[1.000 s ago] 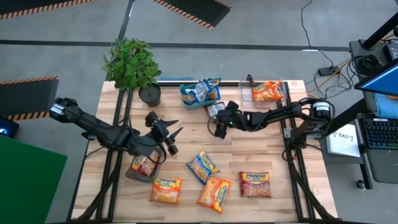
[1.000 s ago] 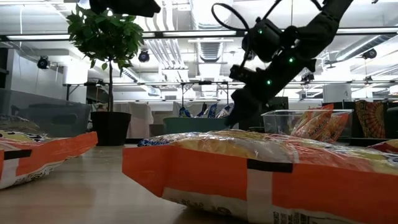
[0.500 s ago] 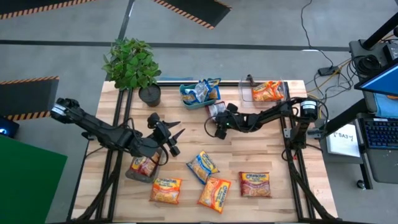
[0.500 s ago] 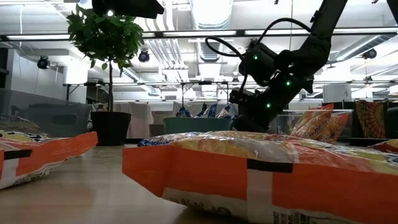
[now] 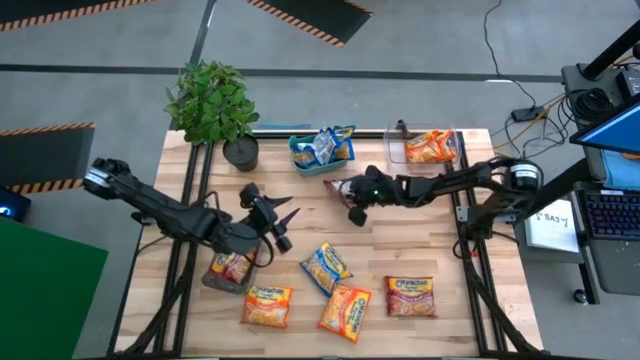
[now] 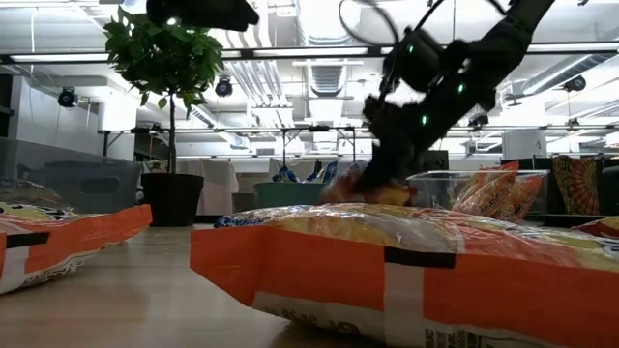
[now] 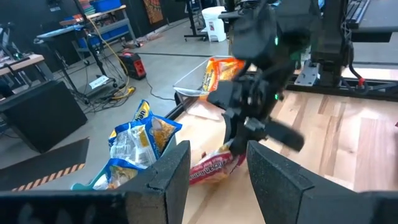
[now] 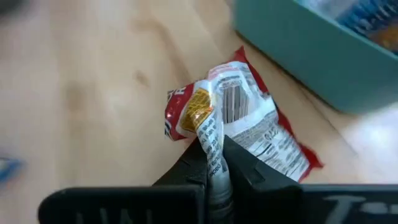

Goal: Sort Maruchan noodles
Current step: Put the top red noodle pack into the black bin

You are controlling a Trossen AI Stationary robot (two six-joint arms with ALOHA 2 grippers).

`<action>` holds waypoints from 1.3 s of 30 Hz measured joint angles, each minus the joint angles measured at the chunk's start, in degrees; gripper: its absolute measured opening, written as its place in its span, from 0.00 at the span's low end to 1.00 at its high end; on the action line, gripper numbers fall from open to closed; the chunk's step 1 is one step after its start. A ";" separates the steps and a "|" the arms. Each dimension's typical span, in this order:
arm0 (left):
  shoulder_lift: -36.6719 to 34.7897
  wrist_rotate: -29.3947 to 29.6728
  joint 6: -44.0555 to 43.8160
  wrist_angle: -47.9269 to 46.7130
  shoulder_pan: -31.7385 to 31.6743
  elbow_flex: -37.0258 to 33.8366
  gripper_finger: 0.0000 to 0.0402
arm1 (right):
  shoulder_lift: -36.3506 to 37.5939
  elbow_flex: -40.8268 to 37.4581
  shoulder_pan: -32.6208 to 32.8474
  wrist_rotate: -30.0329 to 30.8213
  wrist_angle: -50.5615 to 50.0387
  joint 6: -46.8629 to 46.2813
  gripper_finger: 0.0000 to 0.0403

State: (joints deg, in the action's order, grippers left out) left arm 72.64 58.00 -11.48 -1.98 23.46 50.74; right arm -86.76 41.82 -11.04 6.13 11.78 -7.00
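My right gripper is shut on a red noodle packet just in front of the teal tray, which holds blue-and-white packets. My left gripper hovers open and empty above the table's left middle, over a dark grey bin with a red packet inside. Two orange packets, a blue-and-yellow one and a red one lie flat near the front edge. More orange packets sit in a clear bin at the far right. My right gripper pinches a crumpled fold of the red packet's wrapper between its two fingers. The fingers slant down from the table's right side. The packet hangs bunched below them, its white printed back showing. I cannot tell whether its lower end still touches the table.
A potted plant stands at the far left corner. Bare wood lies in the table's middle between the two arms. In the low view an orange packet fills the foreground.
My right gripper dipped onto the red packet beside the teal tray, rolled its wrist, shut on the packet and rose again, drawing it up, crumpled and turned over, a little toward the table's left.
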 joint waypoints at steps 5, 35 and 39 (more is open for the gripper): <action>3.49 -0.03 1.63 5.20 0.00 0.00 0.35 | 4.55 0.00 0.25 -14.80 1.16 -6.21 0.03; 19.54 -22.04 7.37 13.80 -9.71 -0.19 0.61 | 5.24 0.00 5.18 -23.10 7.23 -11.05 0.03; 21.39 -26.59 7.43 14.30 -10.96 -0.24 0.64 | 5.24 0.02 5.18 -23.10 7.23 -11.04 0.03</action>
State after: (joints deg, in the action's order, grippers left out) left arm 94.02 31.41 -4.05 12.32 12.51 50.50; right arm -81.52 41.85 -5.87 -16.97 19.00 -18.04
